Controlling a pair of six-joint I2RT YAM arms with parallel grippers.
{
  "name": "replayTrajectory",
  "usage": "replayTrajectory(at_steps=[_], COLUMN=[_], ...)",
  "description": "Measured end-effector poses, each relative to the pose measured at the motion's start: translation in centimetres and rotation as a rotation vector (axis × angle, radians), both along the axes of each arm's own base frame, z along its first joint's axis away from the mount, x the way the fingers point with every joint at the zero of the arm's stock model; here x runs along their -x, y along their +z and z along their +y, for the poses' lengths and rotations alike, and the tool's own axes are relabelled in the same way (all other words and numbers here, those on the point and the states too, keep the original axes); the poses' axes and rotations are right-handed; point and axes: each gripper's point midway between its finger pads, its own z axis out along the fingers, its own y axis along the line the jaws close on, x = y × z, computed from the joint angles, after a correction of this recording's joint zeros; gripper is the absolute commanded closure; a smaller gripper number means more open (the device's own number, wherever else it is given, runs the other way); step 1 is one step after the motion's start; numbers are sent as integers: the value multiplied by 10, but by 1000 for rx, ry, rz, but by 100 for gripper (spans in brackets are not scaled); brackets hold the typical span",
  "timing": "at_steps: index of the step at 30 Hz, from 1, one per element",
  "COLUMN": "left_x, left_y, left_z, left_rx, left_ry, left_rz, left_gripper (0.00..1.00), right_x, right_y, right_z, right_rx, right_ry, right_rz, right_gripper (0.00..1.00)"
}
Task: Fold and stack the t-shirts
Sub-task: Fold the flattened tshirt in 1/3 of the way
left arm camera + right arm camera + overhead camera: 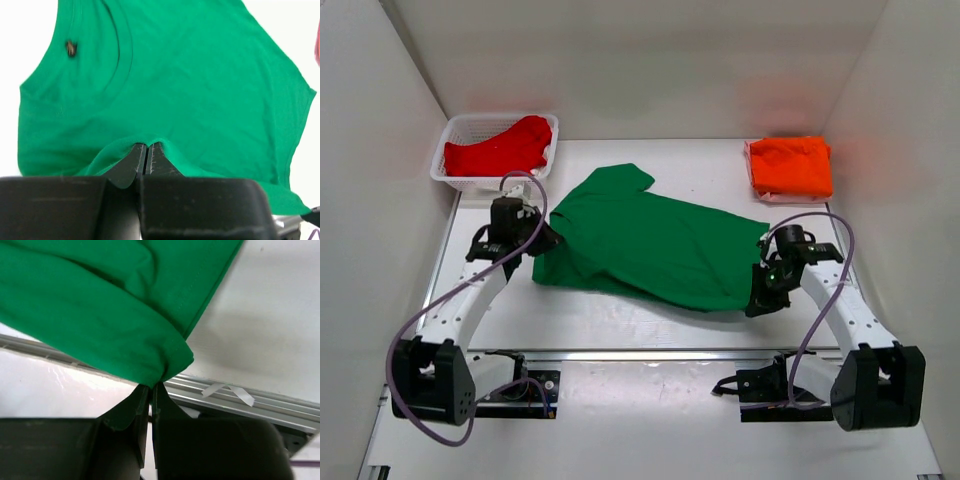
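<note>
At green t-shirt [650, 245] ends, arms [470, 292] [842, 300] angled inward, jaws pinching cloth

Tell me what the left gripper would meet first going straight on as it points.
The green t-shirt: the left gripper is shut on its edge, and the cloth spreads straight ahead. Depth beyond is unclear.

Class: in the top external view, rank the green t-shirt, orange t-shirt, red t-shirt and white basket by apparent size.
1. green t-shirt
2. white basket
3. orange t-shirt and red t-shirt: alike; the red lies bunched in the basket, so unranked.
</note>
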Motion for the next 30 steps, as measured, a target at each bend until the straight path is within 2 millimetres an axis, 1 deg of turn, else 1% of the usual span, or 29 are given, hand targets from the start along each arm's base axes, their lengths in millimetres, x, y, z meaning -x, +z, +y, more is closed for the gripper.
replayTrajectory(at_steps=[4, 9, 15, 21, 24, 26, 27, 28, 29, 30], left_x=[-20, -40, -62, -84, -92, -94, -95, -96, -96, -97], left_y=[7, 9, 6, 4, -3, -10, -13, -16, -20, -22], left_z=[1, -2, -6, -9, -10, -10, -10, -9, -9, -8], left_rx=[-7, -11, -8, -9, -12, -15, -17, -21, -27, -30], left_ry=[3, -9, -16, -21, -23, -23, -21, -22, -22, -21], left_rz=[-27, -48, -57, -62, -52, -36, -28, -22, -15, -10], left_gripper=[100, 100, 100, 95, 95, 95, 91, 82, 75, 64], right_x=[-11, -10, -13, -23, -26, -28, -28, -30, -32, -34], right_y=[10, 4, -2, -4, -6, -7, -8, -8, -9, -9], right_z=[2, 0, -2, -6, -7, -6, -6, -6, -6, -6], right_rx=[-2, -7, -8, -19, -20, -24, -26, -27, -28, -26], right_ry=[54, 89, 96, 62, 60, 59, 63, 67, 72, 72], right_rz=[-9, 33, 74, 86, 100, 110, 114, 115, 115, 115], right_gripper=[99, 100, 100, 100, 100, 100, 100, 99, 91, 85])
